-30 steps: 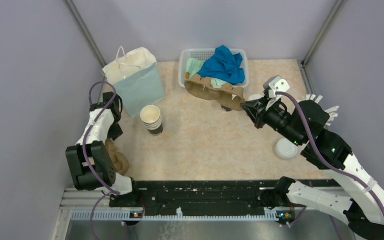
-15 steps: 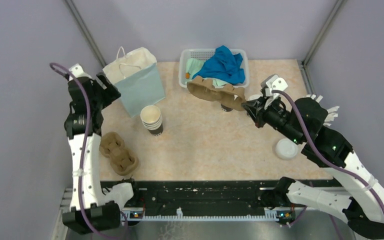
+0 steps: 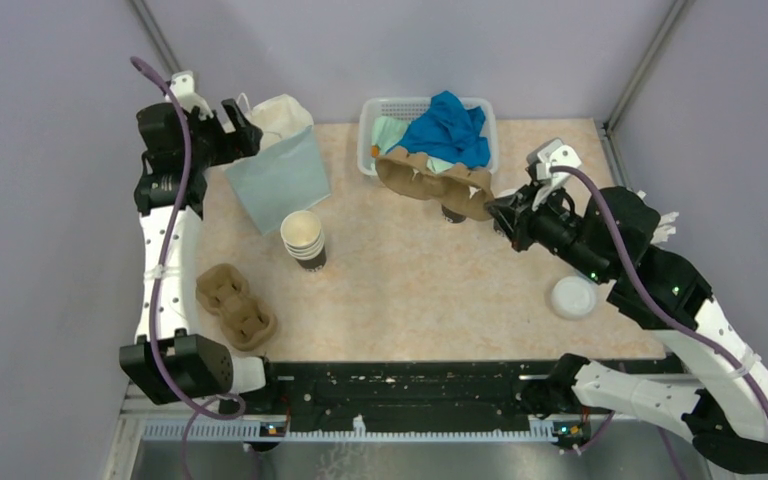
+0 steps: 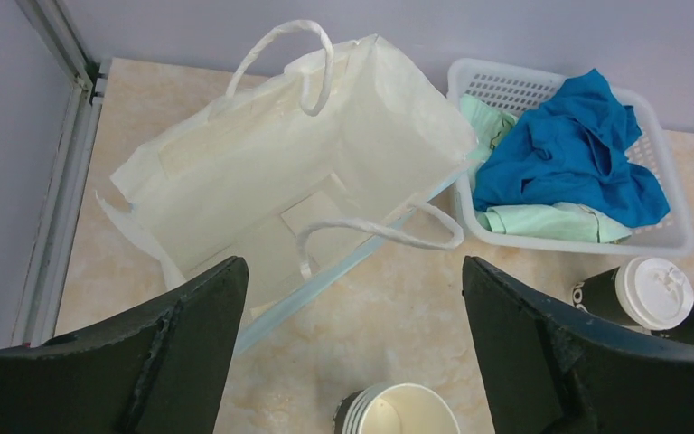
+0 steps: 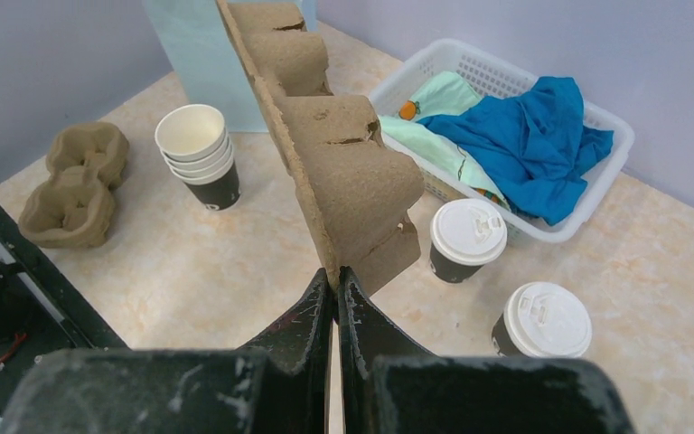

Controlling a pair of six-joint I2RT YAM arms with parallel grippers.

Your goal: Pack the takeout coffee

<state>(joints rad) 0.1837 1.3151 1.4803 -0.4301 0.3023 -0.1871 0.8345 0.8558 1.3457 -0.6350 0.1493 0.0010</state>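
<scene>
**Progress:** early, nothing packed yet. The two lidded cups [image 5: 468, 237] stand on the table [image 3: 410, 290] just in front of the basket [image 5: 506, 72], near each other. Neither is in a tray or in the paper bag [image 4: 325, 172]. The bag's inside shows only a flat insert on the bottom.

**Right gripper** [image 5: 334, 278]: fingers pinched together on the edge of a pulp tray [image 5: 343, 172]. The tray is held in the air tipped on its edge, above and near the cups.

**Left gripper** [image 4: 351, 267]: jaws spread wide, nothing between them, hovering over the mouth of the bag.

**Left to do (judged):** set the tray flat, seat both cups in it, and get the load into the bag.

**Count:**
- lidded cups: 2
- pulp trays: 2, one held and a second pulp tray [image 3: 236, 306] lying near the left arm's base (possibly several nested; cannot tell)
- stack of open cups [image 3: 303, 238]: 1 stack, several nested, rims too close to count
- loose lid [image 3: 573, 297]: 1, on the table at the right
- paper bag: 1
- basket: 1, holding a blue cloth [image 5: 524, 136] and something pale green
</scene>
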